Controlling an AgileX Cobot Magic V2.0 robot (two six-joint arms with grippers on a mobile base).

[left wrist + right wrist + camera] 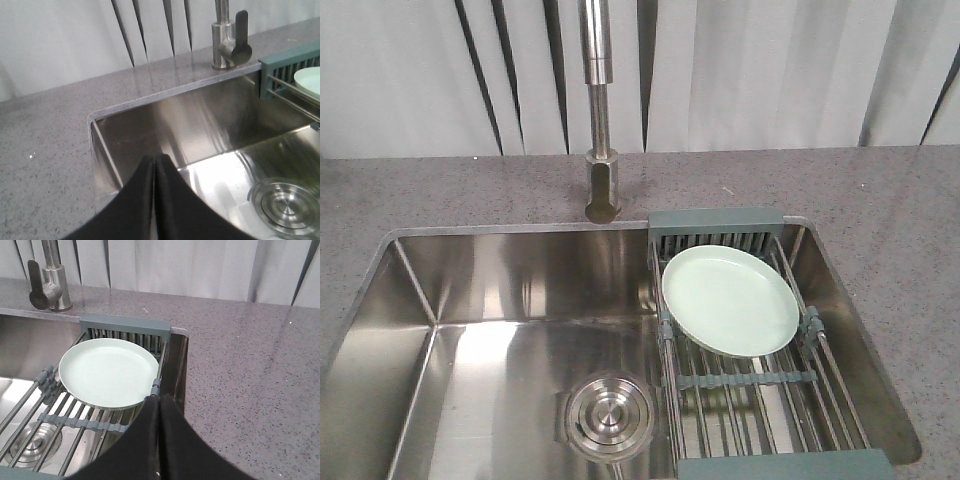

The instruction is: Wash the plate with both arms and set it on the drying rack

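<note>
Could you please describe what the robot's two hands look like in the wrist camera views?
Both look alike: the left hand and right hand each show two smooth matte black fingers, broad at the base and curving to a narrow tip. No cables, markings or camera housings are visible.

The mint-green plate (pixel 730 298) (glossy, plain) lies face-up on the steel-rod drying rack (pixel 740 385), toward its far end.
</note>
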